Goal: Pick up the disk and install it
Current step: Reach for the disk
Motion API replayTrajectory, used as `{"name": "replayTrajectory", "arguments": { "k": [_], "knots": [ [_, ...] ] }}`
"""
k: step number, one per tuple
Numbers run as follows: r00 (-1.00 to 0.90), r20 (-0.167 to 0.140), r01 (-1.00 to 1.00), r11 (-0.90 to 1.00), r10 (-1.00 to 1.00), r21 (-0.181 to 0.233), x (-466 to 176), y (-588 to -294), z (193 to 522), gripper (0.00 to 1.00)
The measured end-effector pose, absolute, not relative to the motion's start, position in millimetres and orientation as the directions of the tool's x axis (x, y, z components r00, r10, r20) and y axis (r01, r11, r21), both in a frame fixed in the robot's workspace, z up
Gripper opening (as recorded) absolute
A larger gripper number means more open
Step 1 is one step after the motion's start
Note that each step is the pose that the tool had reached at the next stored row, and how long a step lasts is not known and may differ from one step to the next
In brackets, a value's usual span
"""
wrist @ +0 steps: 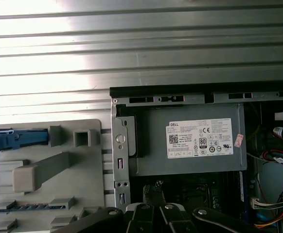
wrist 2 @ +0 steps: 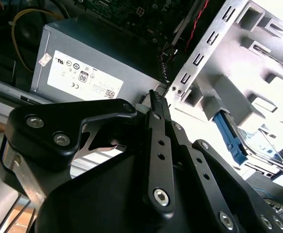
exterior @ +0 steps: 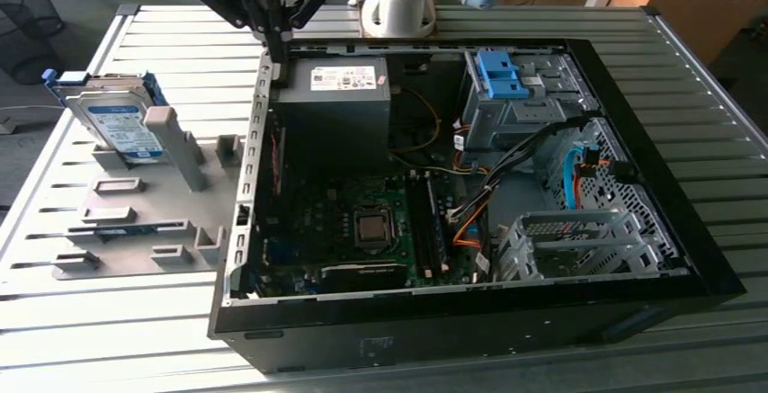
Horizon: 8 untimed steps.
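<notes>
- Hovering at the top of the exterior view, the black gripper has its fingers pressed together and holds nothing, near the grey metal power-supply box.
- At upper left, the silver rectangular disk in its bright blue plastic carrier stands upright in the grey slotted holder, well apart from the gripper.

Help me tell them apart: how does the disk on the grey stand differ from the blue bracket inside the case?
The disk is silver with a label and blue frame; the bracket is all blue. The disk leans on the grey stand outside the case; the bracket sits on the drive bay inside. Both show blue plastic.
</notes>
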<state>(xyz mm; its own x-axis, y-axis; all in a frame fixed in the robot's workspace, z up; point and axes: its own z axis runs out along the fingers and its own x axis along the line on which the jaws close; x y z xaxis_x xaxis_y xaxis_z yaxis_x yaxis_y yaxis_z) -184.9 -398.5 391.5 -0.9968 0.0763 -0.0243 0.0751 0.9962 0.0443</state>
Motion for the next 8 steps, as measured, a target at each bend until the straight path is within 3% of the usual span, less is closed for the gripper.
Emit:
{"name": "replayTrajectory", "arguments": {
  "k": [8],
  "knots": [
    [-0.997,-0.024,0.075,0.996,0.076,0.044,-188.5,-398.5,391.2,0.11]
  ]
}}
